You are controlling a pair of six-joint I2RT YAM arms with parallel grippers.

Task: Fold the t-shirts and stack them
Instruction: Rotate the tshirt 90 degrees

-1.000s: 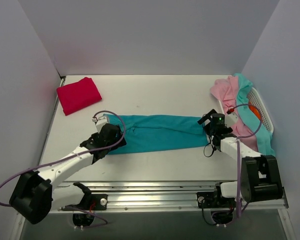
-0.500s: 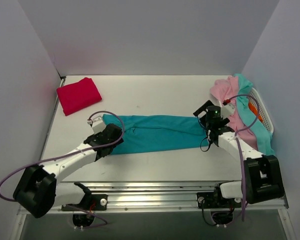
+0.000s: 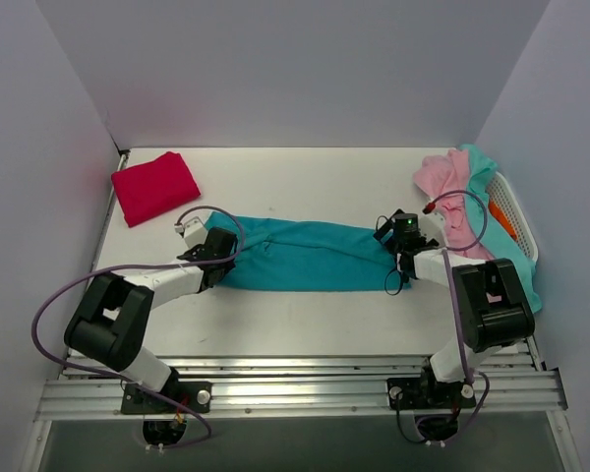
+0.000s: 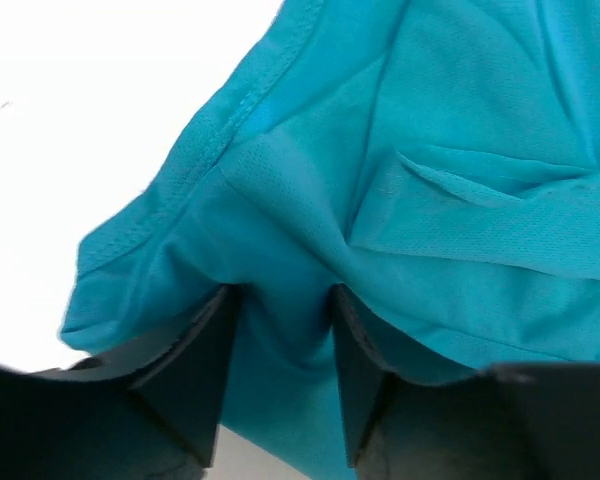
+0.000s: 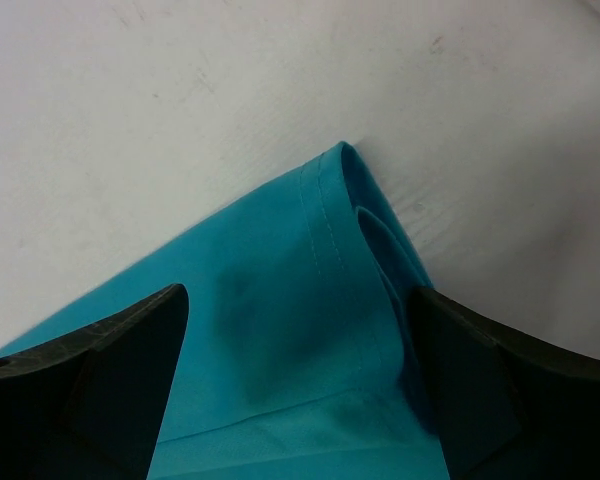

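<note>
The deep teal cotton t-shirt (image 3: 305,258) lies in the middle of the white table (image 3: 305,187), folded into a long flat band running left to right.

At the band's left end the left gripper (image 3: 213,252) is pressed down into the cloth. Its wrist view shows the two black fingers (image 4: 195,370) standing close together with a bunched fold of teal fabric (image 4: 450,150) pinched between them, so that gripper (image 4: 282,310) is clenched on the shirt.

At the band's right end sits the right gripper (image 3: 398,234). In its own view the dark fingers (image 5: 110,380) stand wide apart, one on each side of the shirt's hemmed corner (image 5: 270,330). The corner lies flat on the table between them, and this gripper (image 5: 298,295) is spread and not pinching.

Beyond the shirt's left end, towards the far corner, a crimson-red t-shirt (image 3: 155,187) lies folded into a neat slab, well apart from the teal one.

Past the shirt's right end a white slatted plastic basket (image 3: 519,211) stands at the table's edge. It holds a heap of loose shirts:
- a pale pink one (image 3: 442,182) spills over the rim towards the teal band;
- a light aqua one (image 3: 480,162) is draped over the pile;
- a patch of orange (image 3: 500,218) shows inside.
</note>
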